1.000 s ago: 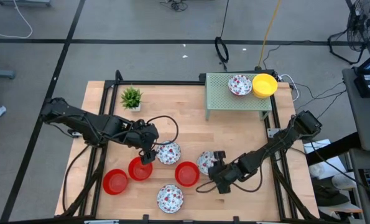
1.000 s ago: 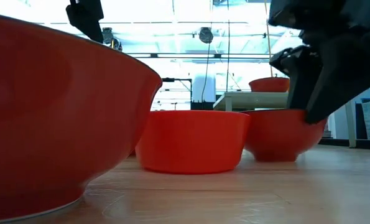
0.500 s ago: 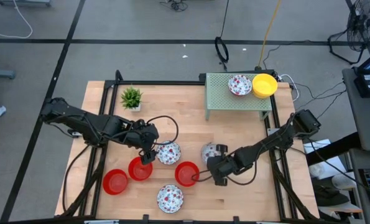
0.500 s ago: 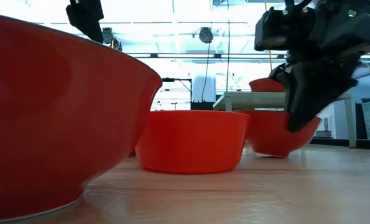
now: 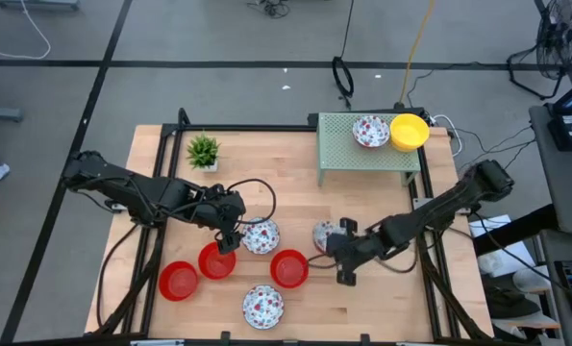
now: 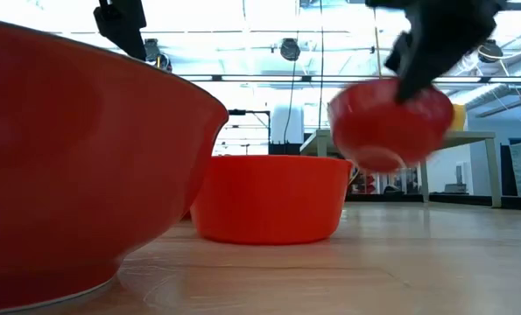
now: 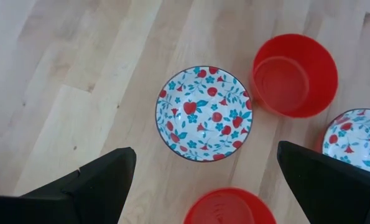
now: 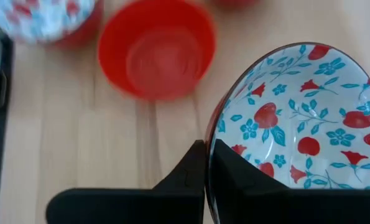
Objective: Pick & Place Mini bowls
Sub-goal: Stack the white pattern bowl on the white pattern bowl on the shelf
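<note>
My right gripper (image 5: 334, 240) is shut on a mini bowl (image 8: 296, 118), floral inside and red outside, at the table's middle right. In the low view this bowl (image 6: 387, 122) hangs tilted above the tabletop. My left gripper (image 5: 230, 235) hovers open over another floral bowl (image 7: 203, 112), one finger on each side, touching nothing. Red bowls (image 5: 215, 259) (image 5: 288, 268) (image 5: 178, 281) and a floral bowl (image 5: 263, 306) rest on their bases on the wood. My right gripper pinches the floral bowl's rim (image 8: 211, 134) with one finger inside the bowl and one outside against its red wall. The fingers slant down from the table's right. The bowl is lifted clear of the table and tilted.
A green rack (image 5: 343, 144) at the far right carries a floral bowl (image 5: 370, 131) and a yellow bowl (image 5: 409, 132). A small potted plant (image 5: 203, 150) stands at the far left. Bare wood lies in the table's middle.
My right gripper has risen and drawn a little toward the far edge with the floral bowl. The bowl stood on the table a second ago, upright on its base, and now hangs clear and tilted.
</note>
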Controlling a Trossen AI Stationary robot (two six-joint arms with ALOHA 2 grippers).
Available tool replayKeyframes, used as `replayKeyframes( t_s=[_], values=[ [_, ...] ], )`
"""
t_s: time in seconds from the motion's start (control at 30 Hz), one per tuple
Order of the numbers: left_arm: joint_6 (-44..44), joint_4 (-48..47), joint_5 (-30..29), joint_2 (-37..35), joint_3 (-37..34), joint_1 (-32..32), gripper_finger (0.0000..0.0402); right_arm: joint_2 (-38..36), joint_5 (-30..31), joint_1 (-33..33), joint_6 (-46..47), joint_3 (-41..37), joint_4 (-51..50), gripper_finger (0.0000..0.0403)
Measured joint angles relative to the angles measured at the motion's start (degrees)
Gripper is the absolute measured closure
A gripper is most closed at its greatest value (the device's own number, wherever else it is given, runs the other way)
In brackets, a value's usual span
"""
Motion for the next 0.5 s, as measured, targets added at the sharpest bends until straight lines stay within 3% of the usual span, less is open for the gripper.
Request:
replayKeyframes(
  t_s=[0.27, 0.5],
  values=[
    [1.1, 0.0, -1.3, 0.0, 0.0, 0.0, 0.0007, -12.7, 11.3, -1.0, -7.8, 0.0, 0.8, 0.0402],
    [1.1, 0.0, -1.4, 0.0, 0.0, 0.0, 0.0007, -21.6, 22.7, -7.8, -18.3, 0.0, 0.8, 0.0402]
  ],
)
